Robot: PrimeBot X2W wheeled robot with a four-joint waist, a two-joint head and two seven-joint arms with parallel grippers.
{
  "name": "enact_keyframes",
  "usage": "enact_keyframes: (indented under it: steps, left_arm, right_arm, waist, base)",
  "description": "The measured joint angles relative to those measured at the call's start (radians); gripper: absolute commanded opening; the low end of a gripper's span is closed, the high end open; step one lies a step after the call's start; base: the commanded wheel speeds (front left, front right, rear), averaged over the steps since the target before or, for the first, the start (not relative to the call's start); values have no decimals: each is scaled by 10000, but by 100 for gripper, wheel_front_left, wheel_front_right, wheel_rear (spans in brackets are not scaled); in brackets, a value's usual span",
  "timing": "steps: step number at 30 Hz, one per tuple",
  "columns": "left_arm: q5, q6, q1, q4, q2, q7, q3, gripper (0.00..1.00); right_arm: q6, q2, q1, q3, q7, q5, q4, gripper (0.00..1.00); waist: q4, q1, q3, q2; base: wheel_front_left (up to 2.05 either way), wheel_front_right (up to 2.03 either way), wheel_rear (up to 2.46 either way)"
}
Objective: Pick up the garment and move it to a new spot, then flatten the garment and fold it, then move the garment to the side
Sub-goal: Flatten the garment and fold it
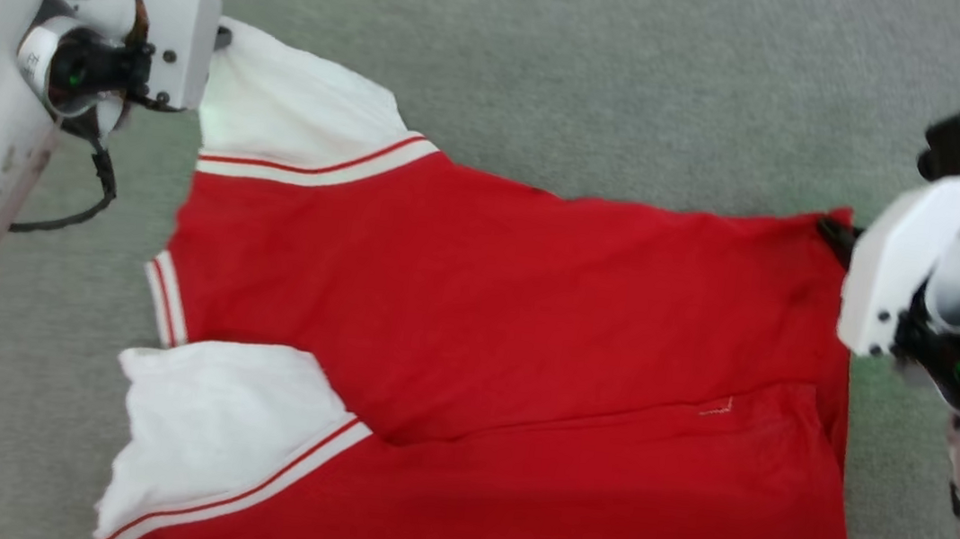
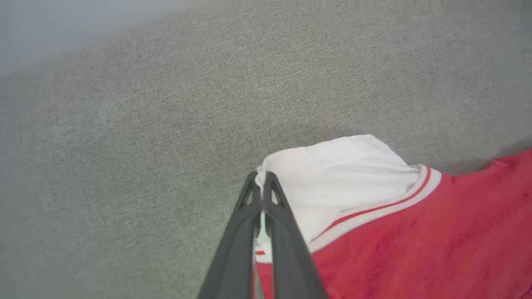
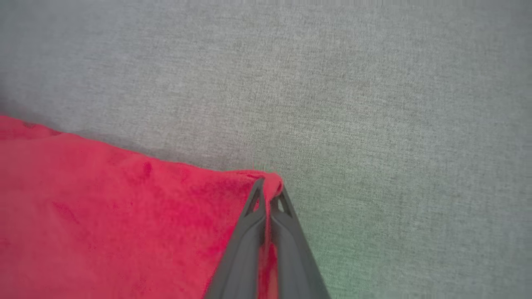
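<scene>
The garment (image 1: pixel 509 327), red with white sleeves and red-white striped trim, lies spread on grey cloth, its plain side up and its length running left to right. My left gripper (image 2: pixel 261 179) is shut on the corner of the far white sleeve (image 2: pixel 332 174), at the garment's upper left in the head view (image 1: pixel 222 37). My right gripper (image 3: pixel 269 189) is shut on the far red hem corner (image 3: pixel 266 178), at the upper right in the head view (image 1: pixel 837 233). The near sleeve (image 1: pixel 219 421) lies crumpled at the lower left.
Grey fabric surface (image 1: pixel 602 66) stretches all around the garment. A black cable (image 1: pixel 85 206) loops off my left wrist beside the shirt's left edge.
</scene>
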Motion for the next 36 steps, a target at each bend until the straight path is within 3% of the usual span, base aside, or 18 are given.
enact_keyframes:
  steps: [4,9,13,18,23,27,33,34,35,36]
  left_arm:
    - [-92,36,326,-842,309,77,-6,0]
    - [-213,646,1139,-2686,1057,203,-15,0]
    - [-431,1557,2134,-4769,2002,447,23,0]
    - [-788,3039,3727,-7829,3264,732,-90,0]
    - [-1110,4042,5163,-9545,3825,715,-385,0]
    - [-1352,4157,5858,-9520,3781,573,-633,0]
    - [-1666,3762,6269,-8151,3055,180,-746,0]
    - [-1728,3664,6287,-7954,2943,174,-744,0]
    - [-1801,3547,6299,-7747,2828,148,-740,7]
    - [-1799,3419,6300,-7589,2734,46,-732,22]
  right_arm:
    - [0,-410,806,-4,102,293,-838,0]
    - [0,-807,2033,-293,523,477,-1875,0]
    - [0,-1007,3034,-579,949,652,-2711,0]
    - [0,-1047,4329,-1076,1551,755,-3559,0]
    - [0,-842,5332,-1411,1956,662,-3852,0]
    - [0,-604,5602,-1530,2038,642,-3785,0]
    - [0,-242,5485,-1386,2096,508,-3089,0]
    - [0,-251,5391,-1315,2010,495,-2995,16]
    - [0,-272,5303,-1267,1958,485,-2892,30]
    - [0,-267,5215,-1244,1881,500,-2800,100]
  waist:
    - [286,0,-377,0]
    - [654,0,-892,0]
    - [935,0,-1293,0]
    - [1271,0,-1664,0]
    - [1540,0,-1819,0]
    - [1546,1,-1827,0]
    - [1413,0,-1858,0]
    - [1391,0,-1863,0]
    - [1381,0,-1876,0]
    - [1370,0,-1892,0]
  base:
    - [0,0,0]
    - [0,0,0]
    - [0,0,0]
    - [0,0,0]
    - [0,0,0]
    - [0,0,0]
    - [0,0,0]
    - [0,0,0]
    - [0,0,0]
    - [0,0,0]
